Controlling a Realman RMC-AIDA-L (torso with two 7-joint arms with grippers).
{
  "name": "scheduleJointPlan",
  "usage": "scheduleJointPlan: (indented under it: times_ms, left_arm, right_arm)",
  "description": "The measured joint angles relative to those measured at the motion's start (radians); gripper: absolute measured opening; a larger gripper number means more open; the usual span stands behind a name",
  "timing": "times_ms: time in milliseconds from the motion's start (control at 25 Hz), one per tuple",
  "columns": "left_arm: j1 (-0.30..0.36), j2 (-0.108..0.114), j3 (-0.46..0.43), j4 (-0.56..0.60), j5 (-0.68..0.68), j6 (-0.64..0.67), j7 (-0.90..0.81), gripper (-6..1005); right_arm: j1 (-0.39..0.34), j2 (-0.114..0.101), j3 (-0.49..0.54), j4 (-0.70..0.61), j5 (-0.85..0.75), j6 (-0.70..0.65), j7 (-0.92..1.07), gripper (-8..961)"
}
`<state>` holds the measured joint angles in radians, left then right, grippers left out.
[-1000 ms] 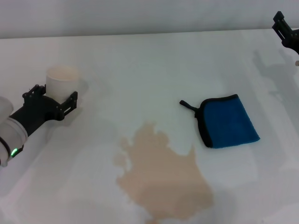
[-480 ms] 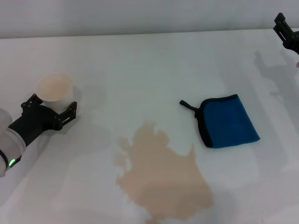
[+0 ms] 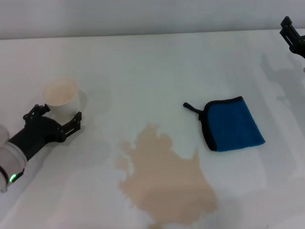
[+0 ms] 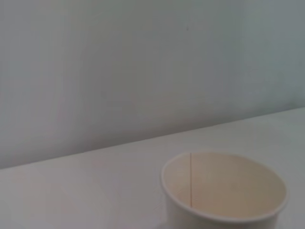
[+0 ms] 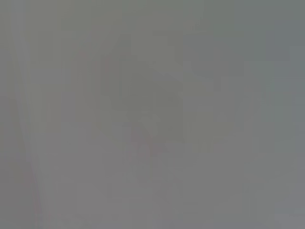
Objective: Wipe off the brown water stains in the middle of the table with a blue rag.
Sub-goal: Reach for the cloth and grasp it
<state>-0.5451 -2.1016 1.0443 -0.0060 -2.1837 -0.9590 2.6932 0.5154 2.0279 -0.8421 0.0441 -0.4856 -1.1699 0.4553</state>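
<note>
A: Starting at the left, what is there?
B: The left gripper [image 3: 59, 121] sits low over the table [image 3: 157, 62], its black fingers spread apart on either side of the base of a cream paper cup [image 3: 61, 96]. The cup stands upright, and the fingers look just clear of its wall.
A: And the left wrist view?
B: It shows the same cup [image 4: 224, 191] from close by, open mouth up.
A: The middle?
B: The brown water stains [image 3: 164, 179] spread as one irregular tan puddle near the front edge. The blue rag [image 3: 232, 124] lies flat just beyond and to the right of it, apart from the puddle, its black loop tab pointing left.
A: The right?
B: The right gripper [image 3: 293, 36] hangs at the far right edge, well away from the rag; its fingers stand open.
</note>
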Motion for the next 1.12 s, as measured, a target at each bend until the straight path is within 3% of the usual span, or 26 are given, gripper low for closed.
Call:
scheduleJointPlan:
  times_ms: [400,560,720,800,920,1040,1120]
  left_arm:
    - [0.078,0.000,-0.010,-0.025,-0.034,-0.057,-0.038,892]
    - [0.125,0.003,-0.010,-0.034,-0.088,-0.146,-0.082,892]
    - [0.187,0.006,-0.011,-0.036,-0.197,-0.265,-0.126,891]
    - [0.214,0.006,-0.011,-0.037,-0.260,-0.311,-0.142,891]
    - [0.235,0.006,-0.010,-0.037,-0.343,-0.327,-0.155,891]
    - [0.236,0.008,-0.010,-0.036,-0.385,-0.319,-0.158,891]
    - [0.234,0.010,-0.010,-0.032,-0.403,-0.316,-0.158,892]
  right_arm:
    - [-0.009,-0.002,0.000,-0.004,-0.001,-0.017,0.022,846]
    - [-0.009,-0.004,0.000,-0.005,0.003,-0.011,0.031,846]
    - [-0.009,-0.014,-0.020,-0.022,-0.010,0.009,0.145,845]
    - [-0.019,-0.022,-0.082,-0.079,-0.052,0.057,0.259,845]
    - [-0.041,-0.055,-0.248,-0.230,-0.186,0.193,0.501,845]
    - [-0.054,-0.117,-0.413,-0.378,-0.361,0.280,0.799,845]
    - [-0.048,-0.155,-0.460,-0.449,-0.500,0.266,0.969,845]
